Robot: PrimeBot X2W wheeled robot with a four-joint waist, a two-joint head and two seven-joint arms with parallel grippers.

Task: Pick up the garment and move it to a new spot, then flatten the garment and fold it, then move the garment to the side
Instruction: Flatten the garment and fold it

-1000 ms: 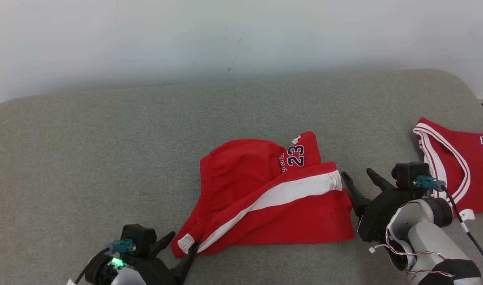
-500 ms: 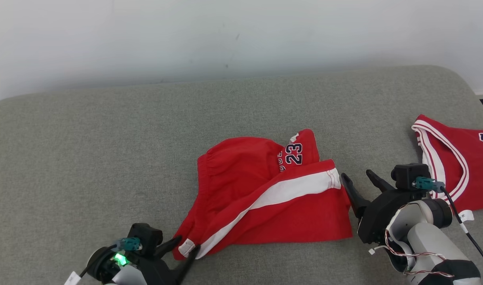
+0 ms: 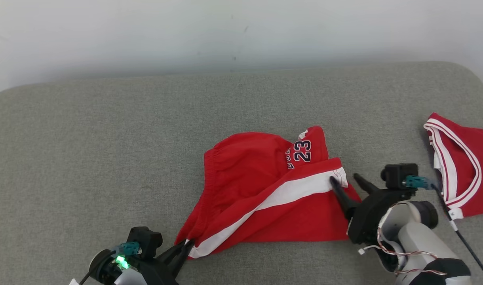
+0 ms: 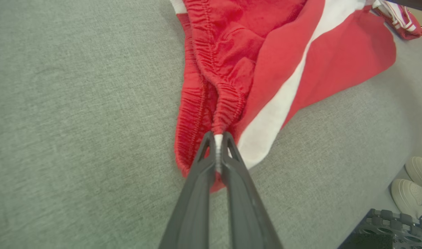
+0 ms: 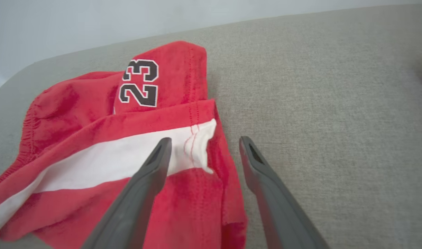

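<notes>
The left jaws, gaping around the waistband corner of the red shorts a second ago, are now clenching that bunched elastic at the near left end. The right jaws are standing wide apart, having slid from beside the hem to straddle the white stripe's end. Both arms are reaching low over the grey worktop, where the shorts are lying crumpled in the middle
</notes>
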